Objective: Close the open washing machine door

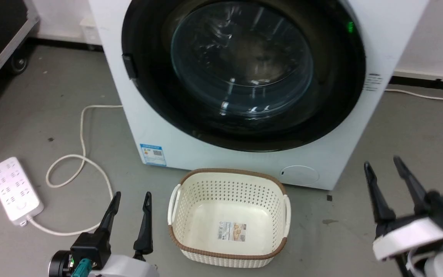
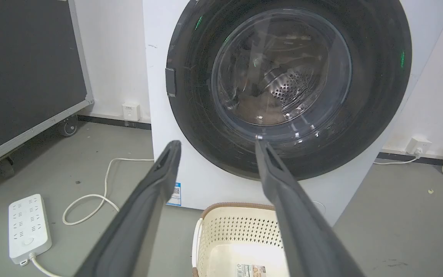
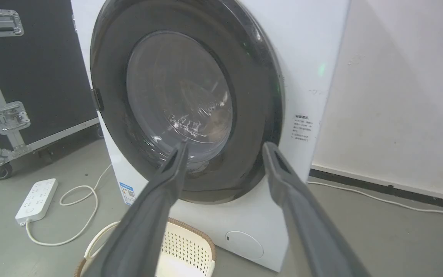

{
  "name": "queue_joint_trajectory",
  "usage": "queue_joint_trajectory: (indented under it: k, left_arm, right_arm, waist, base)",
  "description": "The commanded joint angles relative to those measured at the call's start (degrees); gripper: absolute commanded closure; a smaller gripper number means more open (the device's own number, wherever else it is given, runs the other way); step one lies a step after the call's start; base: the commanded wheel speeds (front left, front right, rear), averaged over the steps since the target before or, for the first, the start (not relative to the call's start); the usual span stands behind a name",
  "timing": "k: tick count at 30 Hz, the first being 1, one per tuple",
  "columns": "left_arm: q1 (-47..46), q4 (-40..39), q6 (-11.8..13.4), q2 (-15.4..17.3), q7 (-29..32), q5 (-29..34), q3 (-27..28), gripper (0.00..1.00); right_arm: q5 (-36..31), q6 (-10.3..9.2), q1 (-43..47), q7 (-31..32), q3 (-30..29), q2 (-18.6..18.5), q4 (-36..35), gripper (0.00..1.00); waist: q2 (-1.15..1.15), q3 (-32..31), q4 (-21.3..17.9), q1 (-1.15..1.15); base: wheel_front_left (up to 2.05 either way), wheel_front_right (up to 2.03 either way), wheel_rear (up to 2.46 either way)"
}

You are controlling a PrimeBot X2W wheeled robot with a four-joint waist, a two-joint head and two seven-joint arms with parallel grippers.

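The white washing machine (image 1: 175, 134) stands ahead of me, and its round black washing machine door (image 1: 337, 96) lies flat against the front, shut, with the glass bowl window at its centre. The same door (image 2: 190, 127) (image 3: 256, 115) faces both wrist cameras. My left gripper (image 1: 131, 206) hovers low at the lower left, open, nothing between its fingers. My right gripper (image 1: 383, 173) hangs at the lower right, open and empty, away from the machine. In the wrist views the left gripper (image 2: 217, 143) and the right gripper (image 3: 225, 145) point at the door from a distance.
A cream perforated basket (image 1: 229, 252) with a brown rim sits on the floor right before the machine, between my arms. A white power strip (image 1: 14, 190) and its looping cable (image 1: 79, 161) lie at the left. A black wheeled case (image 3: 33, 69) stands further left.
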Motion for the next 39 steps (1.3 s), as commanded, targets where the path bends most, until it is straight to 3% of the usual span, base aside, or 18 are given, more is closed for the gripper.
queue_joint_trajectory:
  k: [1,6,21,22,39]
  left_arm:
    - [0.99,0.01,-0.08,0.29,-0.30,0.36,0.24,0.00]
    - [1.88,-0.01,-0.13,0.11,-0.30,0.30,0.34,0.00]
    - [1.11,2.74,-1.28,-0.20,-0.30,-0.19,-0.65,0.00]
    - [1.44,2.71,-1.01,-0.29,0.06,-0.07,-0.56,1.00]
    - [1.32,1.78,-0.50,-0.36,1.66,0.87,-0.17,1.00]
  right_arm:
    - [-1.32,-0.04,2.90,-0.25,-1.56,2.45,-1.74,0.00]
    - [-5.72,-0.04,9.68,-0.25,-3.47,6.75,-6.06,0.00]
    - [-9.39,-0.04,11.76,-0.26,-3.82,8.32,-5.89,0.00]
    - [-9.13,0.00,11.23,0.01,-3.79,7.99,-5.87,1.00]
    - [-9.42,0.01,11.09,1.59,-3.59,8.14,-6.59,1.00]
  waist:
    - [0.00,-0.83,-1.41,0.02]
    - [0.00,-0.75,-3.01,0.02]
    - [0.00,-0.57,-3.65,0.02]
    - [0.00,-0.56,-3.67,0.02]
    - [0.00,-0.62,-3.43,0.02]
  base:
    - [0.00,0.00,0.00]
    - [0.00,0.00,0.00]
    - [0.00,0.00,0.00]
    - [0.00,0.00,0.00]
    - [0.00,0.00,0.00]
